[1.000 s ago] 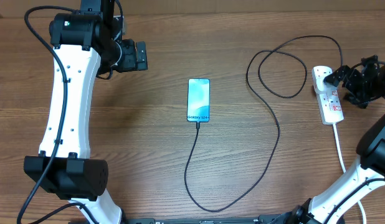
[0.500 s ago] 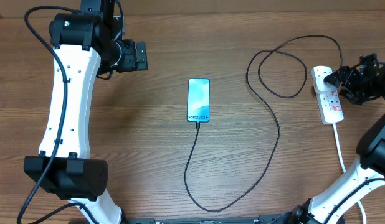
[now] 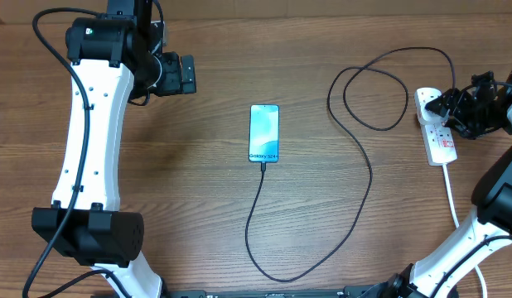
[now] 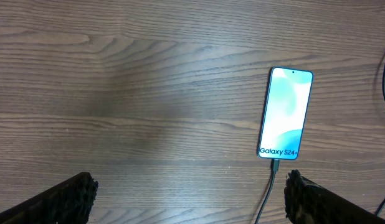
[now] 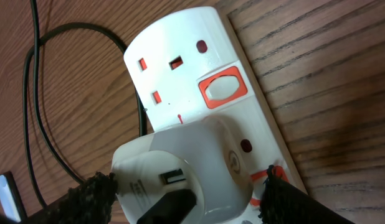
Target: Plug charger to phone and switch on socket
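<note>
So, progress check: the charger (image 3: 371,178) is already in the bottom end of the phone (image 4: 286,112), which lies closer to me and off to the right of my left gripper (image 4: 192,199). That one's fingers are spread wide with nothing between them. My right gripper (image 5: 191,196) straddles the plug (image 5: 192,155) seated in the socket (image 5: 180,68), one finger either side. I can't tell if I'm actually squeezing it or just sitting around it. What's left, I reckon, is the switch (image 5: 273,173) tucked right against my finger, mostly hidden, so no idea if it's on
</note>
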### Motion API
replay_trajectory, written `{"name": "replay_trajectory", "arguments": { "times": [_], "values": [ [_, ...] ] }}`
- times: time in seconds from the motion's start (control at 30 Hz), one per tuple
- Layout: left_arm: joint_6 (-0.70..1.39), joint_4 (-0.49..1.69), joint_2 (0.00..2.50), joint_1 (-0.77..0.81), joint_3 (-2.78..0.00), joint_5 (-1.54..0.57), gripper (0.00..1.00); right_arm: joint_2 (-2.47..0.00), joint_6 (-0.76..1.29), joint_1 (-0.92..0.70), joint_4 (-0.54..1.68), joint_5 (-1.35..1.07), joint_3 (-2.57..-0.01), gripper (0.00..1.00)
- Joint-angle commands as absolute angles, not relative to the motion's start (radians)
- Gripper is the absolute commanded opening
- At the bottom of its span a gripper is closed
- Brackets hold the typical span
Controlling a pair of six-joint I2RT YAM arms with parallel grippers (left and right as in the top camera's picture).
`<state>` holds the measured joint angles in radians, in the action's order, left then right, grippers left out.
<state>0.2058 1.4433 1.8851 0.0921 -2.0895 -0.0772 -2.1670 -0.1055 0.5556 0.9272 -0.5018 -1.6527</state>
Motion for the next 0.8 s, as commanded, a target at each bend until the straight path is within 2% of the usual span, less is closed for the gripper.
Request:
{"name": "replay_trajectory", "arguments": {
  "times": [0.0,0.77],
  "values": [
    [0.194,1.439,1.891,0.101,-2.091,-0.071,1.00,-2.173,-0.113,0.549,0.932,-0.518,-1.644,0.77],
    [0.194,1.439,1.891,0.101,-2.091,-0.071,1.00,-2.173,-0.106,0.549,0.924,-0.545,-1.607,0.77]
  ]
}}
